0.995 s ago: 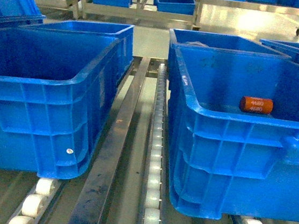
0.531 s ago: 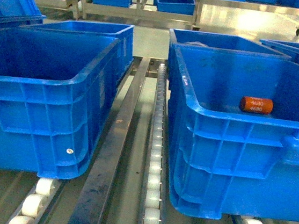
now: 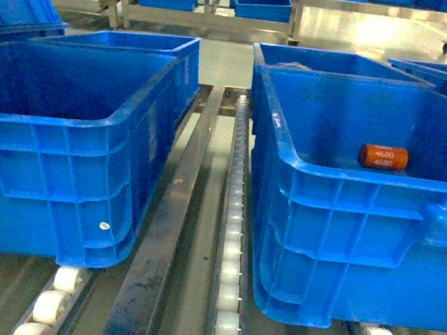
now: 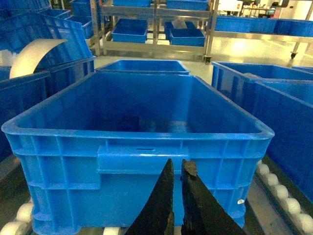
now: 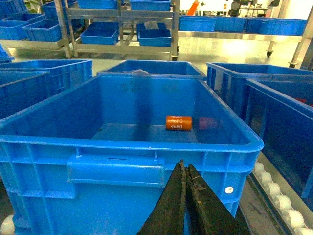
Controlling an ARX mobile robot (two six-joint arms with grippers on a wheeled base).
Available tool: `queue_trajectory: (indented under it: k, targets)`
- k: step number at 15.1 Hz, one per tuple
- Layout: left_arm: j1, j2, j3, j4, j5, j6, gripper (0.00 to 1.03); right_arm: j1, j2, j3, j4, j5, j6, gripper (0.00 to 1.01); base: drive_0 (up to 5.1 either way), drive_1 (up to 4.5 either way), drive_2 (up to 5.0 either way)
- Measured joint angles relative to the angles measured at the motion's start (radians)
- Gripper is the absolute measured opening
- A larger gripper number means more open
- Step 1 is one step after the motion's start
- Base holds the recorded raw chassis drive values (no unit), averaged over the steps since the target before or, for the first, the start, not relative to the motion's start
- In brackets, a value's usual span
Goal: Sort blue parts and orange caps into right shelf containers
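Your head view showed no grippers at all; only the wrist views caught them. Your left gripper (image 4: 177,169) sat just outside the near wall of the left crate (image 4: 137,134), jaws nearly together with a thin gap. Your right gripper (image 5: 186,171) sat outside the right crate (image 5: 122,142), jaws pressed together, holding nothing. The battery cell (image 3: 383,157) lay on its side on the right crate's floor near the far wall, long axis running left-right, "4680" text facing you. The right wrist view also showed a faint reddish patch on the crate's right inner wall beside the cell (image 5: 178,122). A roller rail (image 3: 233,241) ran between the two crates. More crates and a rack (image 3: 210,4) stood behind.
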Motion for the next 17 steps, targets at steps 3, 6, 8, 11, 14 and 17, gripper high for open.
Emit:
queue_trajectory:
  k: [3,6,8,11,14,17]
  targets:
    - [0.000,-0.103,0.000,-0.098,0.000,0.000,0.02,0.000,-0.093,0.000,-0.090,0.000,0.000,0.02,0.0,0.00,0.0]
    - [0.000,-0.173,0.000,-0.166,0.000,0.000,0.02,0.000,-0.155,0.000,-0.150,0.000,0.000,0.02,0.0,0.00,0.0]
    - [0.000,-0.211,0.000,-0.205,0.000,0.000,0.02,0.000,-0.189,0.000,-0.184,0.000,0.000,0.02,0.0,0.00,0.0]
    - [0.000,-0.266,0.000,-0.257,0.000,0.000,0.02,0.000,-0.236,0.000,-0.231,0.000,0.000,0.02,0.0,0.00,0.0]
    - [0.000,-0.308,0.000,-0.301,-0.003,0.000,0.02,0.000,-0.392,0.000,-0.430,-0.002,0.000,0.02,0.0,0.00,0.0]
    - [0.000,-0.465,0.003,-0.454,-0.001,0.001,0.02,0.000,-0.417,0.000,-0.430,-0.002,0.001,0.02,0.0,0.00,0.0]
